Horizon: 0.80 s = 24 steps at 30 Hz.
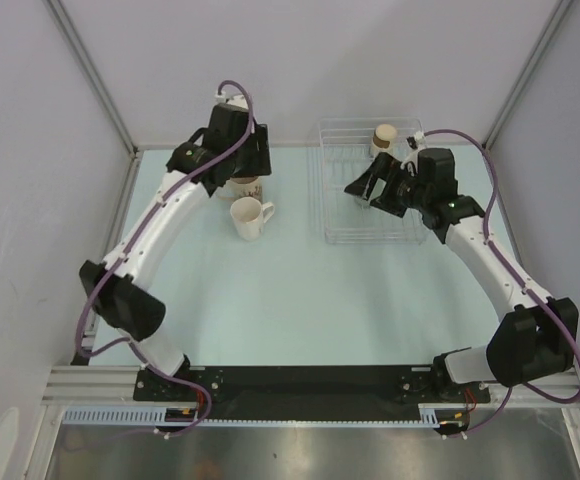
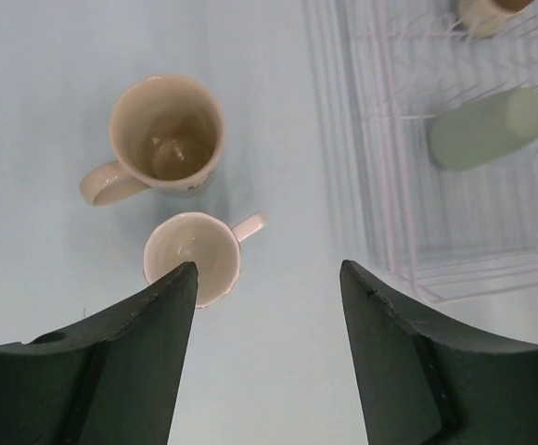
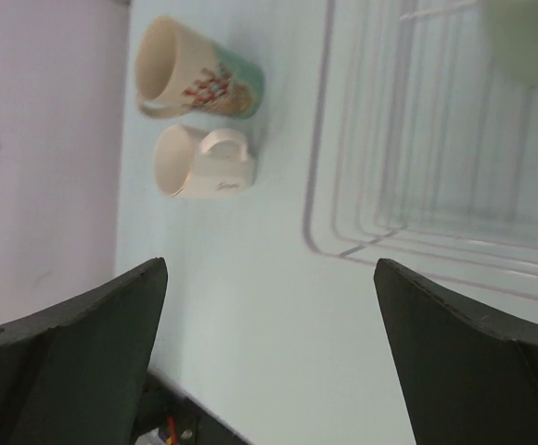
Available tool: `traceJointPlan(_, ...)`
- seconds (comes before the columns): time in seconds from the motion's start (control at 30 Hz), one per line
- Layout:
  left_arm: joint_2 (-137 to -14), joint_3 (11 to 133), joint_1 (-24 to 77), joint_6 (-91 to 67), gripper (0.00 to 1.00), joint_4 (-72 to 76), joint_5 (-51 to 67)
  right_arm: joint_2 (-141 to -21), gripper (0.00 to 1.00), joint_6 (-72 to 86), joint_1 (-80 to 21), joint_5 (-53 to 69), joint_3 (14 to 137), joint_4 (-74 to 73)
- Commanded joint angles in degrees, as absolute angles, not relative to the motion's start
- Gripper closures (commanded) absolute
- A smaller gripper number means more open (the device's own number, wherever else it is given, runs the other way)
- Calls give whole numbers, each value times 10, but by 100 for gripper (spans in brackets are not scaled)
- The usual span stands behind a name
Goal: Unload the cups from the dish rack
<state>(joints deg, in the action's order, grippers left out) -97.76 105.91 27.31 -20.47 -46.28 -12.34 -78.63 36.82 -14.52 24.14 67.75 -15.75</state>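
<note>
Two cups stand upright on the table left of the dish rack (image 1: 342, 190): a cream printed mug (image 2: 167, 134) and, nearer, a white handled cup (image 2: 195, 255). From above, the mug (image 1: 246, 187) is half hidden under my left gripper (image 1: 238, 165) and the white cup (image 1: 249, 218) stands free. The left gripper (image 2: 269, 269) hangs open above them, holding nothing. Inside the rack (image 2: 408, 213) a pale green cup (image 2: 487, 128) stands upside down and a tan brown-topped cup (image 1: 383, 138) stands at the back. My right gripper (image 1: 368, 190) is over the rack, wide open and empty (image 3: 269, 264).
Grey walls with metal posts close in the table's back and sides. The rack's (image 3: 343, 236) front-left corner, the printed mug (image 3: 199, 83) and the white cup (image 3: 204, 165) all show in the right wrist view. Bare table lies between the arms' bases and the cups.
</note>
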Motion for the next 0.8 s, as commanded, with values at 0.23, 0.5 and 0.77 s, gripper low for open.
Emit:
traceJointPlan(0.23,-735,850,315,-216,25,-341,-132,-945,0,191,-210,-218,909,-370)
traceJointPlan(0.5,-681,775,319,-213,24,-336,-130,-1062,0,194,-205,-223,993,-383)
traceJointPlan(0.77,-646,732,320,-203,23,-331,-144,-1123,0,190,-206,-215,1051,-368)
